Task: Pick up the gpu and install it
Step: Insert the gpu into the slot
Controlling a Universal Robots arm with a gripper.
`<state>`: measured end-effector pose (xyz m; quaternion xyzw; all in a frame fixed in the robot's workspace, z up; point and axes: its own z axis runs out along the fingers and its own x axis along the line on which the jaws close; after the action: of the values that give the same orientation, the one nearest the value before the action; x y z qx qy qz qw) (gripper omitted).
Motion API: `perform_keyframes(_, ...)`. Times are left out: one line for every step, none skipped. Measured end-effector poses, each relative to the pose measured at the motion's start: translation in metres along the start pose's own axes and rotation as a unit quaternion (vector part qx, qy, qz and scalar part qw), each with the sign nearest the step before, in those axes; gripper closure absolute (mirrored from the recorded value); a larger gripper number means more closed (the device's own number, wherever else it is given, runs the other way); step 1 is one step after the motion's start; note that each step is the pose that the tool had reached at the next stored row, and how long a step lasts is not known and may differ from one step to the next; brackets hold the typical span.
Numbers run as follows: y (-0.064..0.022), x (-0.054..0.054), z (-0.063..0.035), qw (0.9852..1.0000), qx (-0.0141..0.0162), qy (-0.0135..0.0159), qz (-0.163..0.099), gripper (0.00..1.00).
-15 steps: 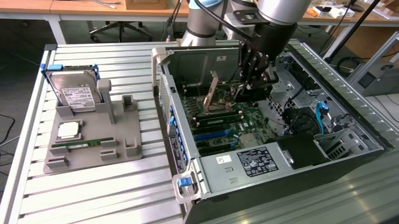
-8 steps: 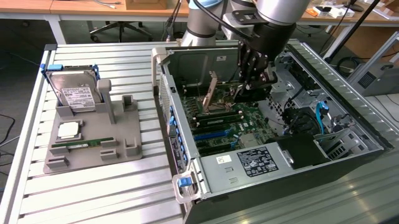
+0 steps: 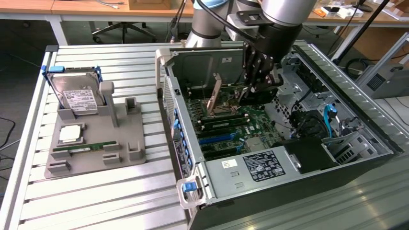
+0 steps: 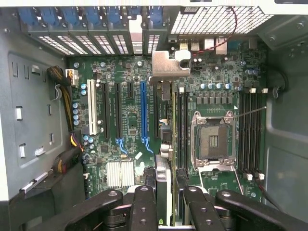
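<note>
Between my gripper's (image 4: 166, 195) black fingers (image 4: 144, 207) the gpu (image 4: 166, 67) is clamped edge-on. Its silver end bracket points toward the case's rear wall with the blue clips. I am shut on it inside the open PC case (image 3: 357, 120). In the exterior view my gripper (image 3: 254, 92) hangs over the motherboard (image 3: 255, 120), and the gpu (image 3: 215, 95) reaches roughly level from it toward that view's left. The card sits above the board between the blue expansion slot (image 4: 143, 110) and the CPU socket (image 4: 211, 139). Whether its edge touches a slot I cannot tell.
A grey parts holder (image 3: 128, 139) on the slatted table carries a silver hard drive (image 3: 75, 96), a CPU (image 3: 70, 134) and a green RAM stick (image 3: 83, 147). The power supply (image 3: 262, 165) and cables (image 3: 329, 117) crowd the case's near side.
</note>
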<state>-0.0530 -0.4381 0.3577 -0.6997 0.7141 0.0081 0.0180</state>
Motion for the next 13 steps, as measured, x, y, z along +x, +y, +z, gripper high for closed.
perform_keyframes(0.0002, 0.0, 0.0, 1.0, 0.0, 0.0, 0.0, 0.73)
perform_keyframes(0.0005, 0.0, 0.0001, 1.0, 0.0, 0.0, 0.0, 0.73)
perform_keyframes(0.0008, 0.0001, 0.0001, 1.0, 0.0, 0.0, 0.0, 0.73)
perform_keyframes(0.001, 0.0001, 0.0001, 1.0, 0.0, 0.0, 0.0, 0.73)
perform_keyframes(0.0014, 0.0001, 0.0002, 1.0, 0.0, 0.0, 0.0, 0.73)
perform_keyframes(0.0016, 0.0001, 0.0002, 1.0, 0.0, 0.0, 0.0, 0.73)
perform_keyframes(0.0019, 0.0002, 0.0002, 1.0, 0.0, 0.0, 0.0, 0.73)
perform_keyframes(0.0025, 0.0002, 0.0003, 1.0, 0.0, 0.0, 0.0, 0.73)
perform_keyframes(0.0027, 0.0002, 0.0003, 1.0, 0.0, 0.0, 0.0, 0.73)
perform_keyframes(0.0029, 0.0003, 0.0003, 1.0, 0.0, 0.0, 0.0, 0.73)
perform_keyframes(0.0031, 0.0003, 0.0004, 1.0, 0.0, 0.0, 0.0, 0.73)
perform_keyframes(0.0033, 0.0003, 0.0004, 1.0, 0.0, 0.0, 0.0, 0.73)
perform_keyframes(0.0037, 0.0003, 0.0004, 1.0, 0.0, 0.0, 0.0, 0.73)
